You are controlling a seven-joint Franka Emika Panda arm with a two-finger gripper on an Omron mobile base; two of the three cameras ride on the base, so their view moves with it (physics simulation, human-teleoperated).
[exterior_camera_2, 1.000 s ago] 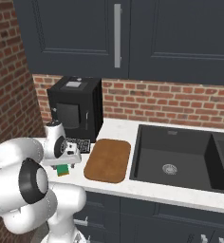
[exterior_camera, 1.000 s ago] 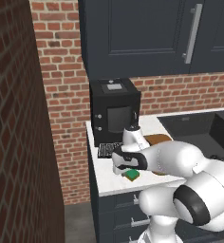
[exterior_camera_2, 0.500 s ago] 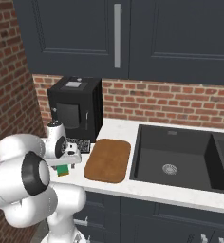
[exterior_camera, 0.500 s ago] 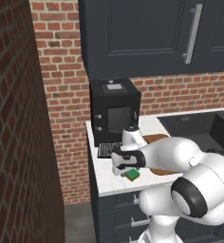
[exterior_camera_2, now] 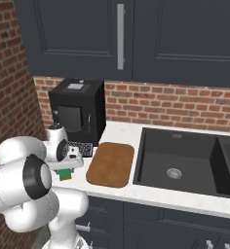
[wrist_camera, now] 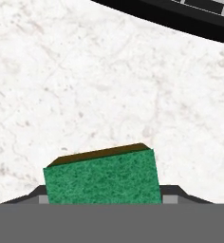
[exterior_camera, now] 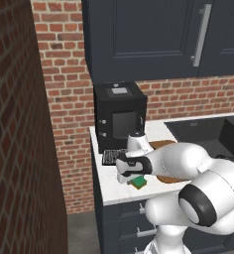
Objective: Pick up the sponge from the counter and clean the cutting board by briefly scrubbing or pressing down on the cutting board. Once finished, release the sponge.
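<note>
— Where's the sponge [wrist_camera: 102, 176]?
— On the counter [wrist_camera: 85, 95] near its front edge, between the gripper [wrist_camera: 102, 199] fingers; clamped or just alongside, I can't tell.
— Room around it?
— Bare white stone. The cutting board [exterior_camera_2: 111, 164] lies well right.

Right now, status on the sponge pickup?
Gripper down on sponge, jaws closing either side. Sponge on counter. Cutting board bare, path unobstructed.

A kitchen: dark cabinets [exterior_camera_2: 136, 39] over a brick backsplash [exterior_camera_2: 185, 104], a black sink [exterior_camera_2: 178, 163] set in the white countertop [exterior_camera_2: 122, 129].
</note>
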